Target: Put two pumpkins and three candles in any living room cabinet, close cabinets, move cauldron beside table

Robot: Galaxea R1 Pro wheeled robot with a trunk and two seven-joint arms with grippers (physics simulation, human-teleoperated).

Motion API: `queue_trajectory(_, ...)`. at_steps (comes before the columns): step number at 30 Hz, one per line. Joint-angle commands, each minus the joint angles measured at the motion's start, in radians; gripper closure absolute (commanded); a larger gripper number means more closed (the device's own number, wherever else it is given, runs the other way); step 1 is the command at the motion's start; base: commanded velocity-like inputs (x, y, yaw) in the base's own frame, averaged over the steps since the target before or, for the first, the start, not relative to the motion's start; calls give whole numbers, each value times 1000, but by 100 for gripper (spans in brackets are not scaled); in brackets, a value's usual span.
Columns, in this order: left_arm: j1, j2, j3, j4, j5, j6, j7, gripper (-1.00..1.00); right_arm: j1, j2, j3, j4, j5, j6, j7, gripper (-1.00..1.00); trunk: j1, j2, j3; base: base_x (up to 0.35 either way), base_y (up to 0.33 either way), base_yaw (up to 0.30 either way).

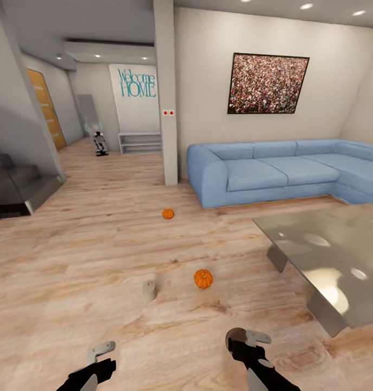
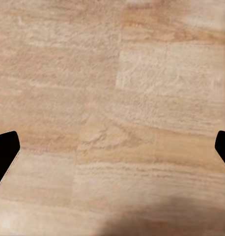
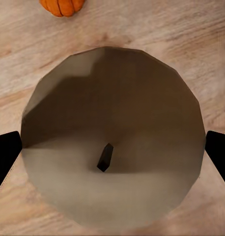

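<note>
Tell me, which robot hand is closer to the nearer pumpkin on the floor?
Right. The right gripper sits just short of the near pumpkin, holding a candle. The left gripper is farther off, empty.

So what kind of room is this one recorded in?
A home living room, most likely: a blue corner sofa along the wall, a glass coffee table before it, a framed picture above. Wood floor runs into a hallway with a "Welcome HOME" sign.

The head camera is looking forward and down across the living room floor (image 1: 99, 244). The left wrist camera is staring straight down at bare planks, close. The right wrist camera is hovering tight over a candle (image 3: 112, 142), sharing the near pumpkin (image 1: 203, 278) (image 3: 62, 6) with the head view.
</note>
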Motion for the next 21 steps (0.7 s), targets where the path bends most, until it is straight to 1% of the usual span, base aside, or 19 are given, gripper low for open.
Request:
queue_trajectory(1, 0, 2, -8, -2, 8, 3, 9, -100, -1, 0, 9, 0, -9, -4, -6, 100, 0, 0, -1, 265, 187, -171)
queue_trajectory(6, 0, 2, -9, -2, 8, 3, 9, -100, -1, 0, 10, 0, -8, -4, -6, 100, 0, 0, -1, 265, 189, -64)
queue_trajectory(21, 0, 2, -10, -2, 8, 3, 9, -100, -1, 1, 10, 0, -7, -4, -6, 100, 0, 0, -1, 265, 184, -2)
